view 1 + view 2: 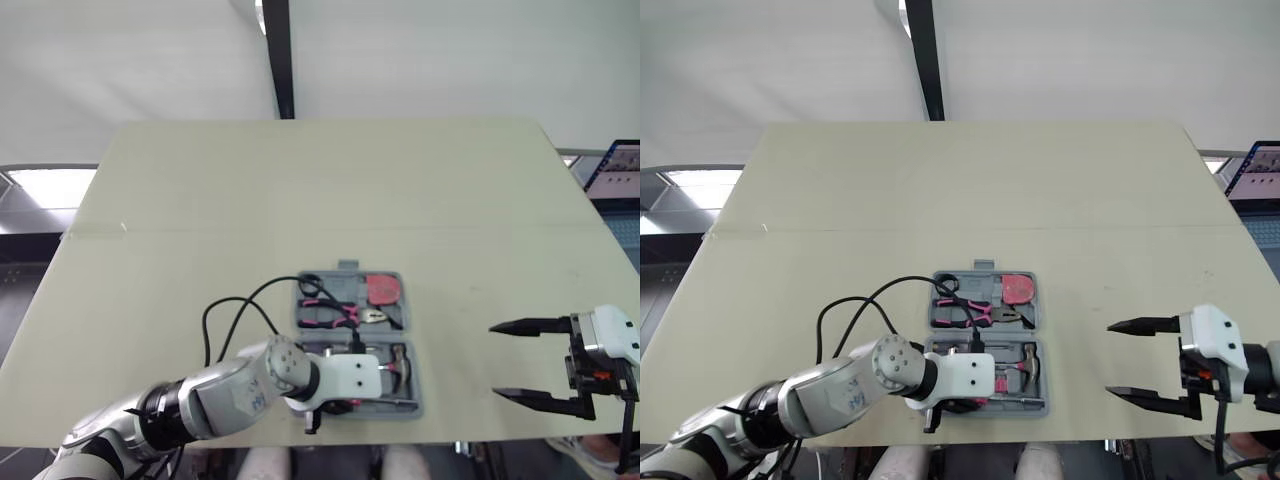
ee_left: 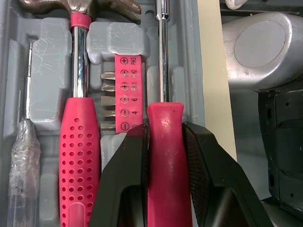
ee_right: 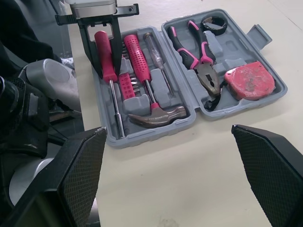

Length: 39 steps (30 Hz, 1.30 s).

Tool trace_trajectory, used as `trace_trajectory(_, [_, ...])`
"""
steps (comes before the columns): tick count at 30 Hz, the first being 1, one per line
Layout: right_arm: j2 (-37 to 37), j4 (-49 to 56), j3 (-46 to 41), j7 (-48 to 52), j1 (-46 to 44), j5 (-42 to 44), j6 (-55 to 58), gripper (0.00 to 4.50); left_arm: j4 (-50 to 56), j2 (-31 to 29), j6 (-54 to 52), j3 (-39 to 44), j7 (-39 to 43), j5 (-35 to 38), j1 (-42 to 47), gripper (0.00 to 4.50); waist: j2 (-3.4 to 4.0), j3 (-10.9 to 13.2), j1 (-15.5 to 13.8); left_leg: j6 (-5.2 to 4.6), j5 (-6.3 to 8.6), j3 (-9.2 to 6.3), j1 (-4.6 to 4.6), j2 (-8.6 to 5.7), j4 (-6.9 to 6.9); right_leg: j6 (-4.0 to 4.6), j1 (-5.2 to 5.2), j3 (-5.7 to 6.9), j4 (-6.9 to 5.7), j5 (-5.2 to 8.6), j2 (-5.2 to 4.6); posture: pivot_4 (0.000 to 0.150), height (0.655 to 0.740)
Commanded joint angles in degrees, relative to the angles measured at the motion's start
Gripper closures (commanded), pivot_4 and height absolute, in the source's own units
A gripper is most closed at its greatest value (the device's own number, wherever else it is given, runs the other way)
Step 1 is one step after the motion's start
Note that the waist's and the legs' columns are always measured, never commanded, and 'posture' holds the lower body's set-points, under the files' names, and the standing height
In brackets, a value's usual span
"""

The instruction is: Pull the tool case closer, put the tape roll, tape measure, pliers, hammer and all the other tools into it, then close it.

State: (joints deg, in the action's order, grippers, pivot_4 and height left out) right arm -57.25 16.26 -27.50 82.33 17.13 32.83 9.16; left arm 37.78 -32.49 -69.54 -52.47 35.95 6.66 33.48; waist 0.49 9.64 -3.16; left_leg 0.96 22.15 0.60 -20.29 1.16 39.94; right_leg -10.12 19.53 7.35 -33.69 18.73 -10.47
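Note:
The grey tool case (image 1: 416, 402) lies open at the table's near edge. Its far half holds the black tape roll (image 3: 214, 22), the pink-handled pliers (image 3: 199, 52) and the red tape measure (image 3: 249, 80). In the near half lie the hammer (image 2: 78, 156), a clear-handled screwdriver (image 2: 23, 156), a pink bit holder (image 2: 124, 94) and a pink screwdriver (image 2: 165, 179). My left gripper (image 2: 163, 132) is shut on that pink screwdriver's handle, which rests in its slot along the case's near rim. Well right of the case, my right gripper (image 1: 494, 360) hangs open over the table, holding nothing.
The beige table (image 1: 300, 200) stretches far behind the case. A black cable (image 1: 240, 310) loops from my left arm over the table left of the case. A laptop screen (image 1: 615, 170) shows past the right edge. A dark post (image 1: 280, 60) stands behind the table.

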Motion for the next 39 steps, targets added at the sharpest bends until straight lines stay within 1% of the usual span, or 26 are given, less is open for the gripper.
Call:
trace_trajectory(1, [-0.51,1.78,-2.47,0.0,0.37,0.65,0.51,0.0,0.43,-0.39,0.66,-0.4,-0.15,-0.3,0.55,3.9,0.0,0.0,0.01,0.0,0.0,0.0,0.0,0.0,0.0,0.0,0.0,0.0,0.0,0.0,0.0,0.15,0.74])
trace_trajectory(3, [-0.44,1.89,-2.64,-0.08,0.51,0.64,0.67,0.0,0.43,-0.21,0.61,-0.09,0.19,0.3,0.23,3.9,0.0,0.0,-0.02,0.0,0.0,0.0,0.0,0.0,0.0,0.0,0.0,0.0,0.0,0.0,0.0,0.15,0.74])
trace_trajectory(5, [-0.39,1.94,-2.74,-0.09,0.53,0.61,0.85,0.0,0.74,-0.03,0.14,0.46,0.48,1.01,-0.14,2.86,0.0,0.0,-0.01,0.0,0.0,0.0,0.0,0.0,0.0,0.0,0.0,0.0,0.0,0.0,0.0,0.15,0.74])
trace_trajectory(6, [-0.39,1.96,-2.76,-0.07,0.52,0.58,0.92,0.0,0.9,0.06,-0.1,0.74,0.54,1.28,-0.3,2.56,0.0,0.0,-0.01,0.0,0.0,0.0,0.0,0.0,0.0,0.0,0.0,0.0,0.0,0.0,0.0,0.15,0.74])
trace_trajectory(9, [-0.29,2.06,-2.78,-0.11,0.5,0.62,1.08,0.0,1.55,0.44,-0.99,2.05,0.17,1.9,-0.79,1.06,0.0,0.0,0.03,0.0,0.0,0.0,0.0,0.0,0.0,0.0,0.0,0.0,-0.01,0.0,0.0,0.15,0.74])
trace_trajectory(12, [-0.21,2.11,-2.51,-0.4,0.14,0.7,1.25,0.0,2.1,0.68,-1.22,3.7,-0.28,2.67,-0.97,1.06,0.0,0.0,0.02,0.0,0.0,0.0,0.0,0.0,0.01,0.0,0.0,0.0,-0.02,0.0,0.0,0.15,0.74])
trace_trajectory(13, [-0.17,2.11,-2.38,-0.42,0.07,0.71,1.26,0.0,2.43,0.85,-1.31,4.49,-0.56,2.97,-1.26,1.32,0.0,0.0,0.02,0.0,0.0,-0.01,0.0,0.0,0.01,0.0,0.0,0.0,-0.02,0.0,0.0,0.15,0.74])
trace_trajectory(14, [-0.16,2.08,-2.28,-0.4,-0.01,0.72,1.26,0.0,2.76,1.06,-1.37,5.3,-0.85,3.23,-1.55,1.79,0.0,0.0,0.02,0.0,0.0,-0.01,0.0,0.0,0.01,0.0,0.0,0.0,-0.02,0.0,0.0,0.15,0.74])
trace_trajectory(15, [-0.18,2.08,-2.21,-0.38,-0.12,0.76,1.28,0.0,3.3,1.12,-1.65,6.04,-1.03,3.54,-1.85,1.98,0.0,0.0,0.03,0.0,0.0,0.0,0.0,0.0,0.01,0.0,0.0,0.0,-0.02,0.0,0.0,0.15,0.74])
trace_trajectory(17, [-0.3,1.94,-2.12,-0.26,-0.44,0.84,1.32,0.0,3.9,1.36,-1.21,7.16,-1.76,3.56,-2.68,2.92,0.0,0.0,0.04,0.0,0.0,0.0,0.0,0.0,0.01,0.0,0.0,0.0,-0.02,0.0,0.0,0.15,0.74])
trace_trajectory(19, [-0.53,1.6,-2.09,-0.05,-0.93,1.0,1.45,0.0,4.26,1.57,1.28,8.72,-3.23,2.78,-4.29,4.0,0.0,0.0,0.06,0.0,0.0,0.0,0.0,0.0,0.01,0.0,0.0,-0.01,-0.02,0.0,0.0,0.15,0.74])
trace_trajectory(20, [-0.63,1.42,-2.07,0.04,-1.18,1.07,1.54,0.0,4.33,1.67,2.41,9.38,-3.74,2.55,-4.93,4.47,0.0,0.0,0.06,0.0,0.0,-0.01,0.0,0.0,0.01,0.0,0.0,0.0,-0.01,0.0,0.0,0.15,0.74])
trace_trajectory(23, [-0.29,1.04,-1.92,0.43,-1.37,1.13,1.27,0.0,4.98,0.08,8.73,12.3,-6.2,0.73,-10.03,4.47,0.0,0.0,0.14,0.0,0.0,-0.02,0.0,0.01,0.01,0.0,0.0,0.0,-0.01,0.0,0.0,0.15,0.74])
trace_trajectory(25, [0.09,0.89,-1.38,0.18,-1.53,0.87,1.0,0.0,5.06,0.08,15.32,15.81,-7.74,0.43,-15.23,4.47,0.01,0.0,0.21,0.0,0.0,-0.01,0.01,0.01,0.0,0.0,0.01,-0.01,-0.01,0.0,0.0,0.15,0.74])
trace_trajectory(27, [0.45,1.19,-0.79,-0.31,-1.52,0.62,0.98,0.0,4.25,-1.69,24.62,18.52,-7.78,-0.64,-20.46,4.47,0.0,0.0,0.22,0.0,0.0,-0.01,0.01,0.01,0.0,0.0,0.01,0.0,0.01,0.0,0.0,0.15,0.74])
trace_trajectory(29, [0.59,1.28,-0.52,-0.5,-1.58,0.51,0.97,0.0,3.05,-3.32,30.24,19.47,-7.0,-2.04,-23.39,4.47,0.01,-0.01,0.08,0.0,0.0,-0.03,0.01,0.02,0.0,0.0,0.0,0.01,0.02,0.0,0.0,0.15,0.74])
trace_trajectory(31, [0.54,1.34,-0.29,-0.64,-1.96,0.59,1.21,0.0,1.62,-3.45,35.03,20.91,-5.83,-1.13,-26.68,4.47,0.02,-0.01,-0.02,0.0,0.0,-0.02,0.02,0.01,0.01,0.0,-0.03,0.01,0.02,0.0,-0.01,0.15,0.74])
trace_trajectory(33, [0.21,1.05,-0.48,-0.36,-2.33,0.69,1.37,0.0,0.65,-3.72,38.47,20.83,-4.25,-0.88,-28.78,4.47,0.02,-0.01,0.03,-0.02,0.01,-0.01,0.02,0.0,0.01,0.0,-0.03,0.0,0.03,0.0,-0.02,0.15,0.74])
trace_trajectory(39, [0.12,1.0,-1.46,-0.5,-2.17,0.48,1.5,0.0,-3.03,-3.04,42.93,20.05,-2.29,-2.8,-31.26,4.47,0.03,-0.02,0.05,-0.02,0.01,0.01,0.04,0.0,0.01,0.0,-0.03,0.01,0.0,0.0,-0.01,0.15,0.74])
